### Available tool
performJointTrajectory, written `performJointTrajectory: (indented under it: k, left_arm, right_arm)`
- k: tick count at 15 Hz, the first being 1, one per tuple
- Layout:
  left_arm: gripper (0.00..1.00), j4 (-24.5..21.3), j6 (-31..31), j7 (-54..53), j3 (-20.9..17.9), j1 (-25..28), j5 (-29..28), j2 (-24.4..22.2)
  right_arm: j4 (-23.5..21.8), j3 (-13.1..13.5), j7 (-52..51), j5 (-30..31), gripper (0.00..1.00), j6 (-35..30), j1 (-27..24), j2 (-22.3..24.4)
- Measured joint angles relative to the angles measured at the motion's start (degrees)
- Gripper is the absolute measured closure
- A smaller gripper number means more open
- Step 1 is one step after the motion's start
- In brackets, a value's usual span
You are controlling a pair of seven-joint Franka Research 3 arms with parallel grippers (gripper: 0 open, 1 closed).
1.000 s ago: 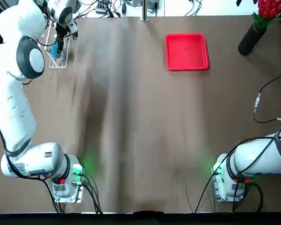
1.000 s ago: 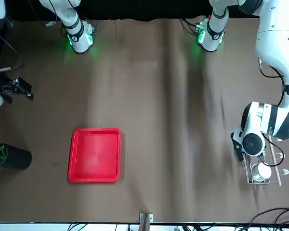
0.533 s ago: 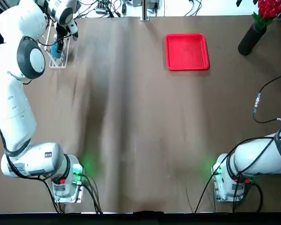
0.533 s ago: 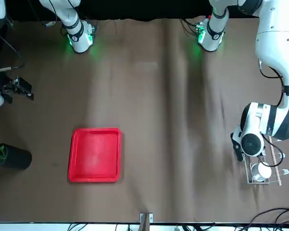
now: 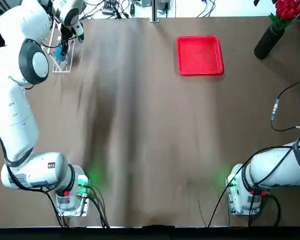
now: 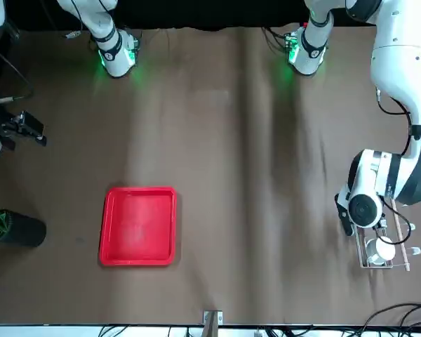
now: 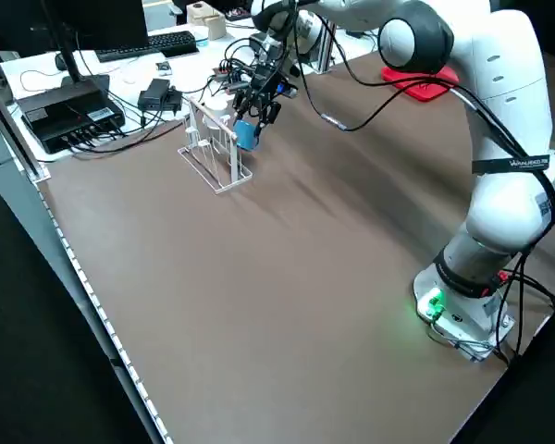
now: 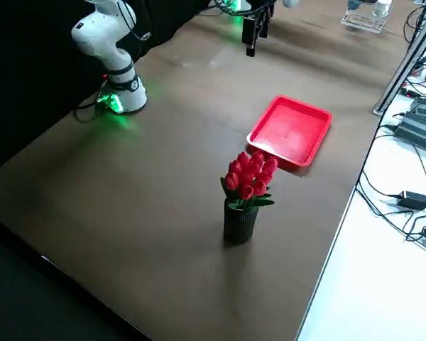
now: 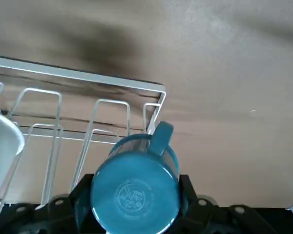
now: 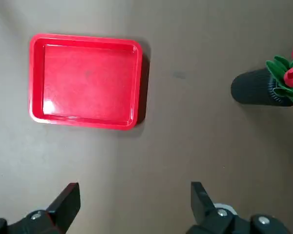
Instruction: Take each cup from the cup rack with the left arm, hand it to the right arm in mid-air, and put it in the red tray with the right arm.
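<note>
My left gripper is shut on the blue cup, with a finger on each side of it. It holds the cup bottom-up at the cup rack, just over the pegs at one end. In the left side view the blue cup hangs beside the rack. The white cup sits on the rack. The red tray lies empty at the far side of the table. High above the table near the tray, my right gripper is open and empty.
A black vase of red flowers stands at the far right corner, right of the tray. Cables and boxes lie on the white surface beyond the rack. Loose cable trails near the right arm's base.
My left gripper has closed on the blue cup at the rack. The right arm has barely moved.
</note>
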State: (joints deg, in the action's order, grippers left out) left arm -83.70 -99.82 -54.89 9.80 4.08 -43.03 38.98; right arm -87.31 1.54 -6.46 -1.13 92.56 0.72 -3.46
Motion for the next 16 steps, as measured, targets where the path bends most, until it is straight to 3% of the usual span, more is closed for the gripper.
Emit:
performJointTrajectory:
  k: [11,16]
  left_arm:
    - [0.26,1.1,5.9,0.0,0.1,-2.9,-0.1,-3.5]
    - [0.26,1.3,9.8,2.3,1.0,-5.3,0.6,-7.9]
  right_arm:
    - [0.7,0.0,0.0,0.0,0.0,0.0,0.0,0.1]
    - [0.7,0.1,0.0,0.2,0.0,0.0,0.0,0.1]
